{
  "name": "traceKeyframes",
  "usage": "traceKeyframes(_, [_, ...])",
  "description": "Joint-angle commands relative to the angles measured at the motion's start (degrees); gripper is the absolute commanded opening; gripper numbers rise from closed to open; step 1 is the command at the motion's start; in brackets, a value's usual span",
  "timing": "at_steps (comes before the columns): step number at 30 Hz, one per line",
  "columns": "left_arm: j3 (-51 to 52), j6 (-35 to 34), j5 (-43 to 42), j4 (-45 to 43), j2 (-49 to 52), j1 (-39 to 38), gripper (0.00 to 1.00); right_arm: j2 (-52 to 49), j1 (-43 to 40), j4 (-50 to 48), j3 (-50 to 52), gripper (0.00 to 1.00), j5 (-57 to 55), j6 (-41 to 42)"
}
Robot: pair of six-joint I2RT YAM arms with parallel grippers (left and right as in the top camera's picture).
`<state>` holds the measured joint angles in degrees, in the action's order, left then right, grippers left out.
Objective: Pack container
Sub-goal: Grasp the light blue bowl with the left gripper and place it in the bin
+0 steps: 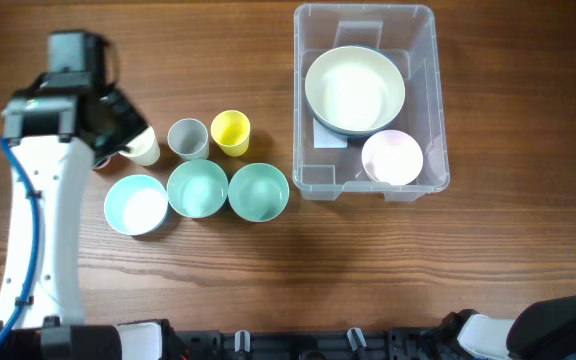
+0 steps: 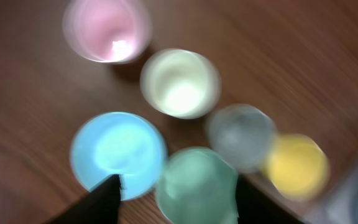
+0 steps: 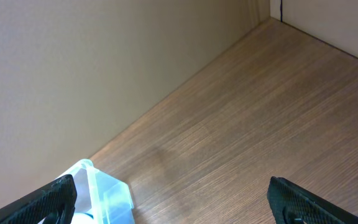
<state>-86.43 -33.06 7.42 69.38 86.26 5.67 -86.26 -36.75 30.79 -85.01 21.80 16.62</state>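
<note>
The clear plastic container (image 1: 440, 100) stands at the back right. It holds a large white bowl (image 1: 354, 90) and a small pink bowl (image 1: 392, 157). My left gripper (image 2: 179, 202) is open and empty. It hovers over the cups and bowls at the left (image 1: 120, 130); its view is blurred. Below it are a pink cup (image 2: 107, 28), a cream cup (image 2: 180, 83), a grey cup (image 2: 241, 135), a yellow cup (image 2: 297, 165), a light blue bowl (image 2: 118, 152) and a green bowl (image 2: 197, 186). My right gripper (image 3: 179, 208) is open and empty; a container corner (image 3: 107, 193) shows by its left finger.
From above, the cream cup (image 1: 144, 148), grey cup (image 1: 187, 138) and yellow cup (image 1: 230, 132) form a row. The light blue bowl (image 1: 135, 204) and two green bowls (image 1: 197, 188) (image 1: 258, 191) sit in front. My left arm hides the pink cup.
</note>
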Motion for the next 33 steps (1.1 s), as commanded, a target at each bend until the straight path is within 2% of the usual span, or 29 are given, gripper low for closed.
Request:
traceKeyframes(1, [10.27,-2.34,-5.88,-3.52,0.46,12.11,0.66,-0.52,0.02,-0.26,-0.37,1.0,-0.42,0.09])
traceKeyframes(2, [13.27,-2.34,-8.2,-5.46,0.68,14.6,0.66,-0.52,0.02,-0.26,-0.37,1.0,-0.42,0.07])
traceKeyframes(3, [20.72,-2.34,-10.8,-11.72,0.81,18.32,0.65,-0.52,0.02,-0.24,-0.37,1.0,-0.42,0.07])
traceKeyframes(10, [36.15,-2.14,-11.13,-24.57,0.81,18.99,0.61,-0.52,0.02,-0.24,-0.37,1.0,-0.42,0.07])
traceKeyframes(12, [38.95,-2.14,-10.45,-27.52,0.81,18.99,0.56,-0.52,0.02,-0.24,-0.37,1.0,-0.42,0.09])
traceKeyframes(16, [41.07,-2.16,-9.73,-29.75,0.81,18.99,0.39,-0.52,0.02,-0.26,-0.37,1.0,-0.42,0.09])
traceKeyframes(17, [41.24,-2.14,-9.22,-29.77,0.81,18.99,0.31,-0.52,0.02,-0.26,-0.37,1.0,-0.42,0.07])
traceKeyframes(19, [41.24,-2.16,-9.11,-29.42,0.81,18.99,0.04,-0.52,0.02,-0.24,-0.37,1.0,-0.42,0.07])
traceKeyframes(27, [40.87,-2.16,-9.09,-25.2,-2.29,18.99,0.04,-0.52,0.02,-0.24,-0.37,1.0,-0.42,0.07])
traceKeyframes(33, [32.59,-1.81,-13.14,-13.27,-12.17,18.71,0.04,-0.52,0.02,-0.24,-0.37,1.0,-0.42,0.07])
